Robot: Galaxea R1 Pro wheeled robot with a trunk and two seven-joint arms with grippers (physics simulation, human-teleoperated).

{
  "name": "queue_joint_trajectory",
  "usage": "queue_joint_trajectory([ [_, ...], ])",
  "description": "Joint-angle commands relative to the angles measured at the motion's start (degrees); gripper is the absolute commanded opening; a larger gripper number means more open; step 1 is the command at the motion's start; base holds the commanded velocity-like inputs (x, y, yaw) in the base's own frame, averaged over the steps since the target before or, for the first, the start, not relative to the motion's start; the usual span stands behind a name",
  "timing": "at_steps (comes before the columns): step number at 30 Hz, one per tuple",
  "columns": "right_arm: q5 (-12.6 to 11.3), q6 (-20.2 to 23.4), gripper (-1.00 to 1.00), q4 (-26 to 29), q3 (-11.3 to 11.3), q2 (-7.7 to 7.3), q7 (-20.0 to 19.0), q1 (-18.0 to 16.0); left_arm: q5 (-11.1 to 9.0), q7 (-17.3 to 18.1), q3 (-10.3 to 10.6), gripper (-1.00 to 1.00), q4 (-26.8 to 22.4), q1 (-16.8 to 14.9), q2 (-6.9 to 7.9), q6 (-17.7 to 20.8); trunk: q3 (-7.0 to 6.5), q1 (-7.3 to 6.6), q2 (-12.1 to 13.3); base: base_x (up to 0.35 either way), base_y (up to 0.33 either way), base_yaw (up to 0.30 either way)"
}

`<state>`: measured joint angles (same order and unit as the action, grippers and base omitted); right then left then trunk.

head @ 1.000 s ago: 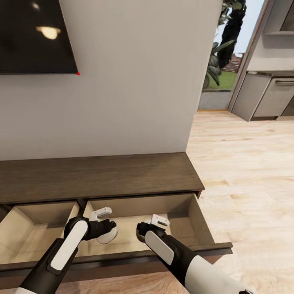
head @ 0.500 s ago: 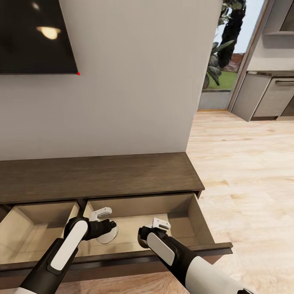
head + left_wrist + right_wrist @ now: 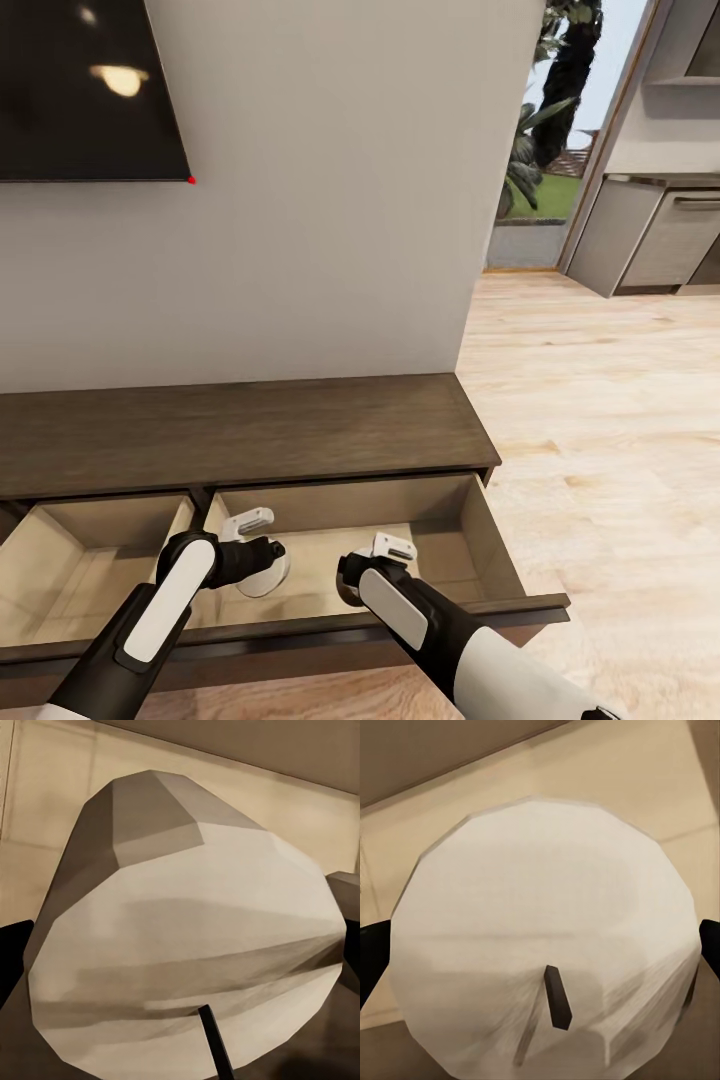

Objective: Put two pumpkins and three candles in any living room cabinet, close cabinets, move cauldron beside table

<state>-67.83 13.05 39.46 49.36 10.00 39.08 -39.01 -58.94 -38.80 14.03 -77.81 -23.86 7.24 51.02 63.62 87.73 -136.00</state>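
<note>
Right end effector (image 3: 350, 585) lower; candle (image 3: 544, 945) base-first.

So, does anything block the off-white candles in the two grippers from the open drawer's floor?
Nothing visible. The left gripper and right gripper each hold an off-white stubby candle over the pale wood drawer interior.

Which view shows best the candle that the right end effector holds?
The right wrist view: the candle shows close up, its flat top and dark wick facing the camera, dark fingers at both sides. In the head view, the right arm hides it above the open drawer.
</note>
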Motion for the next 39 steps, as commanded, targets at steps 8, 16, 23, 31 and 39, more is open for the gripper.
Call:
queue_joint_trajectory([
  [8,-0.1,0.2,1.00,0.2,0.1,0.00,0.4,-0.1,-0.4,-0.6,0.0,1.00,-0.1,0.0,0.05,0.0,0.05,-0.01,0.0,0.000,0.000,0.000],
  [16,-0.1,0.2,1.00,0.2,0.1,0.00,0.4,-0.1,-0.4,-0.6,-0.1,1.00,-0.1,0.0,0.05,0.0,0.05,-0.01,0.0,0.000,0.000,0.000],
  [23,-0.2,0.8,1.00,0.1,0.1,0.00,0.4,-1.7,-0.5,-0.5,-0.1,1.00,-0.1,0.0,0.05,0.0,0.05,-0.01,0.0,0.000,0.000,0.000],
  [31,-1.0,3.4,1.00,-0.6,0.1,0.00,0.5,-3.4,-1.0,-0.4,-1.4,1.00,0.0,0.0,-0.01,0.3,-0.13,-0.23,0.4,0.000,0.000,0.000],
  [39,-1.0,5.5,1.00,-0.6,0.0,0.00,0.6,-3.6,-1.2,-0.5,-2.3,1.00,0.2,0.0,-0.06,0.6,-0.49,-0.67,1.2,0.000,0.000,0.000],
])
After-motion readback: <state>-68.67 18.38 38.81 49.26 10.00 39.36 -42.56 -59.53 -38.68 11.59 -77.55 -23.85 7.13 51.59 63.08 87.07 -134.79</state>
